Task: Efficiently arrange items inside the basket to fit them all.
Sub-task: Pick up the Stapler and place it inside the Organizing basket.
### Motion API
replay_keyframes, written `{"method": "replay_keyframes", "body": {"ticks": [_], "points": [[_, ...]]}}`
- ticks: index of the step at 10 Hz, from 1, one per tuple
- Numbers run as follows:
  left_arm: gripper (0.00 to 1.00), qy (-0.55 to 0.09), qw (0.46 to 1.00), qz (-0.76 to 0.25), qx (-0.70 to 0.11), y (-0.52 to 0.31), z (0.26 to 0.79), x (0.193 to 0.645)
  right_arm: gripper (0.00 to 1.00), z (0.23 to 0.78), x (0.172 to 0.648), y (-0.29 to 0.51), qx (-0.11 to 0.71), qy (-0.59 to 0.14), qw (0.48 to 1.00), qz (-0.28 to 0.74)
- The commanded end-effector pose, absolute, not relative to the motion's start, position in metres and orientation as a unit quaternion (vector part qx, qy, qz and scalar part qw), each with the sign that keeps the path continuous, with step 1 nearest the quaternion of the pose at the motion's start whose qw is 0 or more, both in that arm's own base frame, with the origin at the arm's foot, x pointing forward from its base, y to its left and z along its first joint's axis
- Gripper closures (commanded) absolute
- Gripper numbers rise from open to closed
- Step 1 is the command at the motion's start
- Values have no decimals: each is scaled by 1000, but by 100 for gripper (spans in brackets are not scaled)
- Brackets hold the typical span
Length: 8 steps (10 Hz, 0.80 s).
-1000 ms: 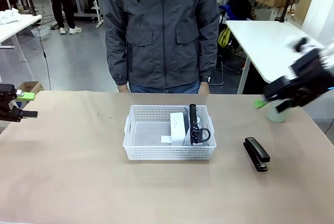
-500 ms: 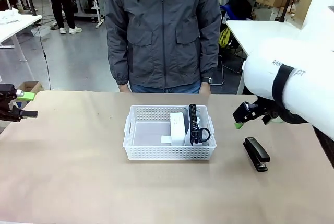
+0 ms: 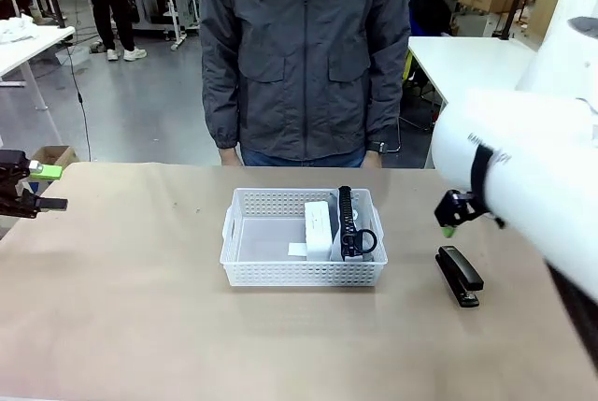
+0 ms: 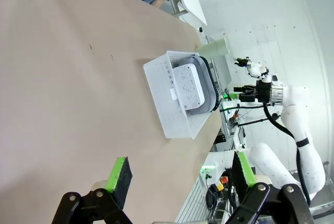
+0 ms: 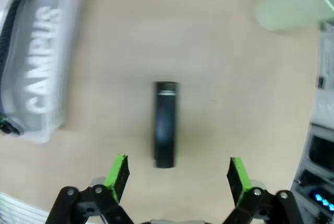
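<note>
Right gripper (image 5: 177, 165) hovered open over the black stapler (image 5: 166, 125) on the table (image 3: 140, 326) beside the basket (image 3: 245, 270). It should descend centred, pads straddling the narrow body. Left gripper (image 4: 180, 178) stood open, empty. Counted: one stapler, one CAMPUS pouch (image 5: 39, 78) and one white device (image 3: 319, 223) in the basket, one green cup (image 5: 287, 7).

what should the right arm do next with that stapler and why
Probably lower the right gripper straight down over the black stapler and close across its narrow width. The jaws stand open with the stapler lying between them on the table, outside the white basket. The basket already holds the CAMPUS pouch and the white device, and its left part is bare.
</note>
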<state>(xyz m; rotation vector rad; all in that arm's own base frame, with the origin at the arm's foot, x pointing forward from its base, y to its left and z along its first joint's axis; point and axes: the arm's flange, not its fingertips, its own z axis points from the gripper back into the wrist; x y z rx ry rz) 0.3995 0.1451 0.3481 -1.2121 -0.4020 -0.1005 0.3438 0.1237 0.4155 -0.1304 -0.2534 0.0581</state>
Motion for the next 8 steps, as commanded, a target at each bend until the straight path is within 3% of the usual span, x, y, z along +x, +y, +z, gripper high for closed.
{"method": "replay_keyframes", "body": {"ticks": [1, 5, 8], "points": [[0, -183, 804, -45, -565, 145, 351, 398, 0, 412, 353, 130, -120, -105, 987, -18], [0, -183, 804, -45, -565, 145, 351, 398, 0, 404, 350, 118, -111, -118, 987, -10], [0, -183, 804, -45, -565, 145, 351, 398, 0, 366, 359, 127, -55, -51, 996, 47]]}}
